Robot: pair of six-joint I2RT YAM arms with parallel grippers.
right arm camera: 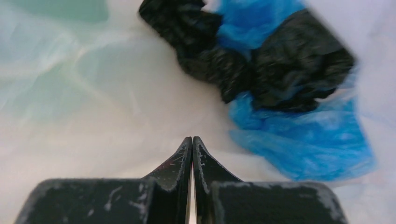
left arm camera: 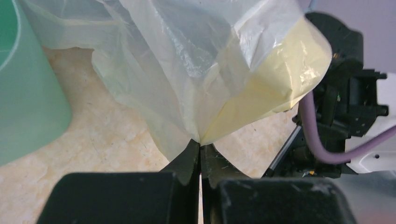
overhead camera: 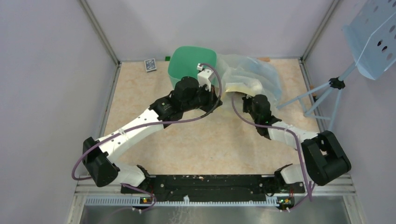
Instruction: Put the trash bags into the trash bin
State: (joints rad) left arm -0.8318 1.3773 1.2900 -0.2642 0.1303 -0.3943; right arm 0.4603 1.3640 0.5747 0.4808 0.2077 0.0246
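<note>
Two arms reach toward the far edge of the table and meet just right of its middle.

1. Trash bin: mint-green, upright, mouth up, at the middle of the far edge. The left arm's wrist hangs over its near right side.
2. Clear yellowish bag: a large, slack heap touching the bin's right side and spreading toward the far right corner. Its yellow-tinted fold faces the arms.
3. Trash bags: thin, crinkled, blue. They are bunched together with the pale film of the clear yellowish bag all round them, so they lie at the far right of the table and not in the bin.
4. Black crumpled material: touching the blue bags and partly over them. What it is cannot be told.
5. Left gripper: jaws clenched on a fold of the clear yellowish bag, with film fanning up from the tips. The bin's wall is just to the left in the left wrist view.
6. Right gripper: jaws pressed together, tips pointing into the pale film beside the blue bags. Whether any film is caught between them cannot be told.
7. Card pack: flat, near the far left corner.
8. Perforated panel: pale blue, on a tripod beyond the right edge.
</note>
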